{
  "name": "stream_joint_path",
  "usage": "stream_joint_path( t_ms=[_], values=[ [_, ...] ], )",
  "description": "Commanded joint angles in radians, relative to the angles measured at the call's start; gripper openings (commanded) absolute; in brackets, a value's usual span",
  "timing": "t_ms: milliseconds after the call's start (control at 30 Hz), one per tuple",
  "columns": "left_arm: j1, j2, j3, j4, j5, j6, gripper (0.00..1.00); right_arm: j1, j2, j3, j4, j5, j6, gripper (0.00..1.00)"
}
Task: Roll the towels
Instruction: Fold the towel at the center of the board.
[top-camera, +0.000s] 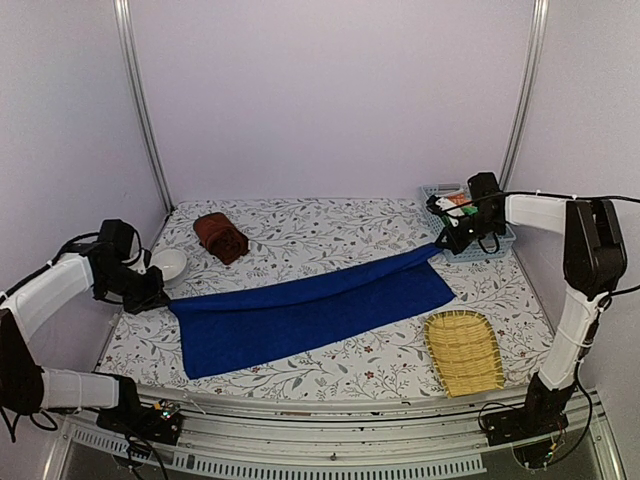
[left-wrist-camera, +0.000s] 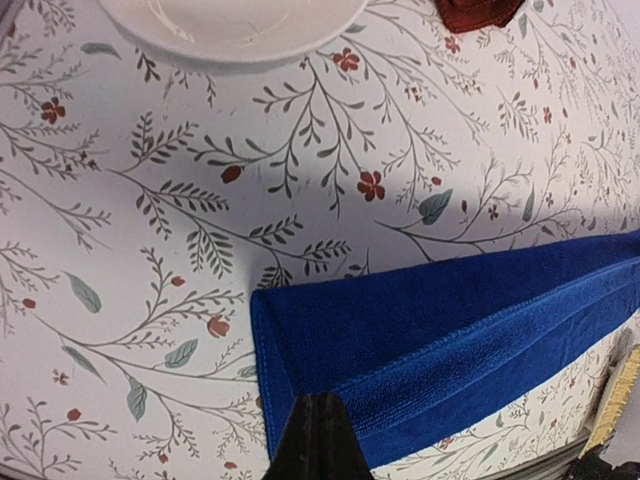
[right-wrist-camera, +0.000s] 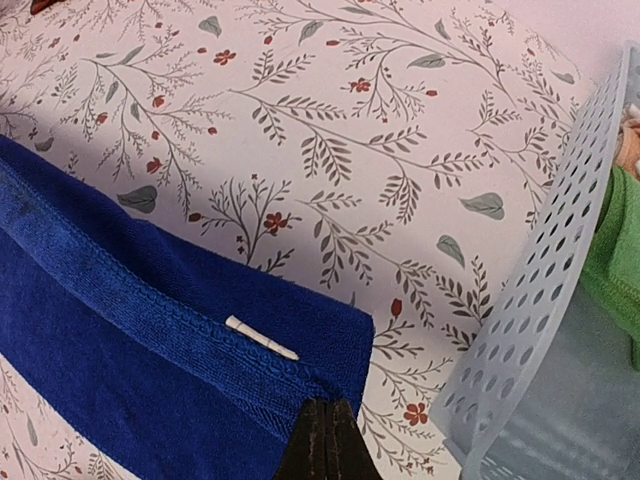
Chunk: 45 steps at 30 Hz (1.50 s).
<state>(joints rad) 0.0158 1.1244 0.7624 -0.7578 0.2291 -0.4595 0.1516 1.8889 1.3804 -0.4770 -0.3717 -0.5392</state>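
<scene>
A royal blue towel (top-camera: 310, 305) lies stretched across the table as a long strip, its far edge folded over toward the front. At the strip's left end my left gripper (top-camera: 152, 296) is shut on the folded edge; the wrist view shows its tips (left-wrist-camera: 318, 402) pinching the blue towel (left-wrist-camera: 450, 320). My right gripper (top-camera: 447, 240) is shut on the far right corner, where the closed tips (right-wrist-camera: 328, 408) bite the blue towel (right-wrist-camera: 120, 340) next to a small white tag (right-wrist-camera: 260, 338). The reddish-brown towel (top-camera: 220, 237) sits bundled at the back left, and its edge (left-wrist-camera: 480, 12) shows in the left wrist view.
A white bowl (top-camera: 167, 265) stands just behind the left gripper. A pale perforated basket (top-camera: 497, 243) holding a green cloth (right-wrist-camera: 615, 250) stands at the back right, close to the right gripper. A woven yellow tray (top-camera: 463, 350) lies at the front right.
</scene>
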Motion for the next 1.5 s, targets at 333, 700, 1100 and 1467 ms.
stream_joint_path(
  t_ms=[333, 700, 1100, 1467],
  values=[
    [-0.047, 0.024, -0.005, -0.136, 0.018, 0.01, 0.0, -0.009, -0.092, -0.203, 0.021, 0.016, -0.029, 0.02],
    [-0.082, 0.0, -0.02, -0.222, -0.035, -0.02, 0.0, -0.021, -0.138, -0.255, 0.013, 0.067, -0.029, 0.02],
    [-0.166, 0.013, -0.058, -0.247, -0.037, -0.046, 0.0, -0.027, -0.139, -0.308, -0.003, 0.054, -0.053, 0.02],
    [-0.216, 0.011, -0.049, -0.285, -0.054, -0.069, 0.0, -0.027, -0.138, -0.328, 0.017, 0.108, -0.042, 0.02]
  ],
)
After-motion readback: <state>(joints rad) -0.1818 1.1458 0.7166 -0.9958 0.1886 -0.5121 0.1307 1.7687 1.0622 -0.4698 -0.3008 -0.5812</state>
